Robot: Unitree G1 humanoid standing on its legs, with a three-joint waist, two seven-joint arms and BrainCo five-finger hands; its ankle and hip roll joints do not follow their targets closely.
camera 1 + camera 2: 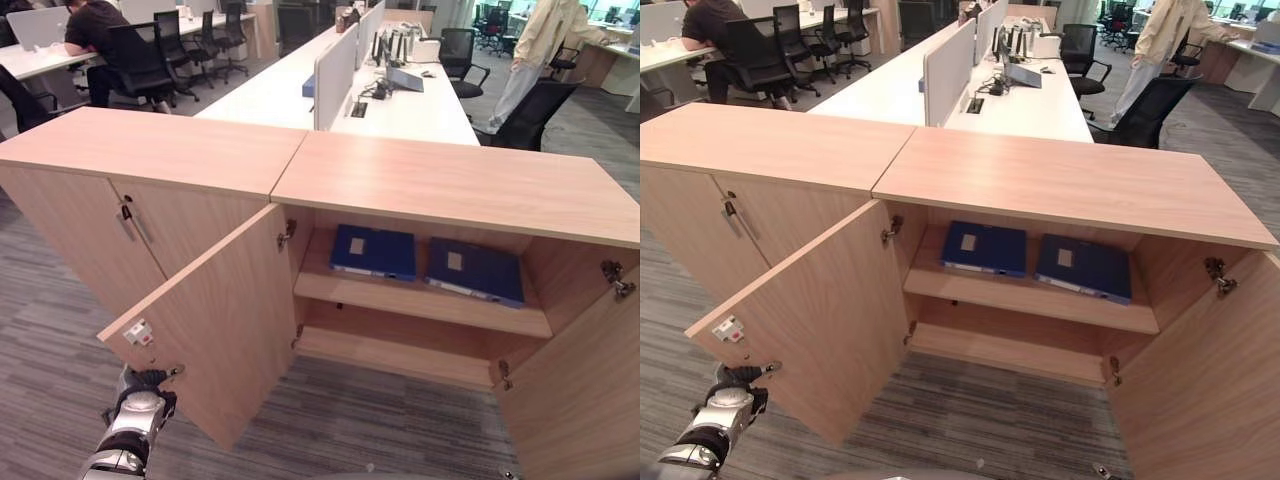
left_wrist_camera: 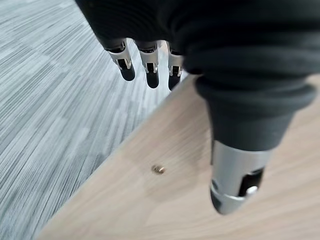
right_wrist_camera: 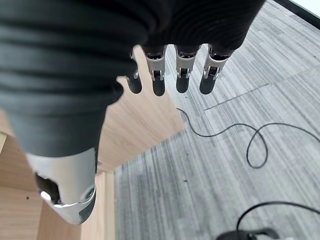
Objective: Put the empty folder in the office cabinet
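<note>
L robot hand (image 1: 140,400) sits low at the free edge of the open left cabinet door (image 1: 215,320), fingers straight, holding nothing; R robot hand (image 3: 165,75) hangs over the carpet by the right door, fingers also straight & empty. Two blue folders (image 1: 373,251) (image 1: 475,270) lie flat on the upper shelf (image 1: 420,300), up & to the right of the L hand past the door, long sides running along the shelf. Looks already placed; L hand is nearer the door to shut.

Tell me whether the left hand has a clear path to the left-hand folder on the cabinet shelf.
Probably not directly: the left hand sits low at the outer side of the open left door, which stands between it and the left folder.
</note>
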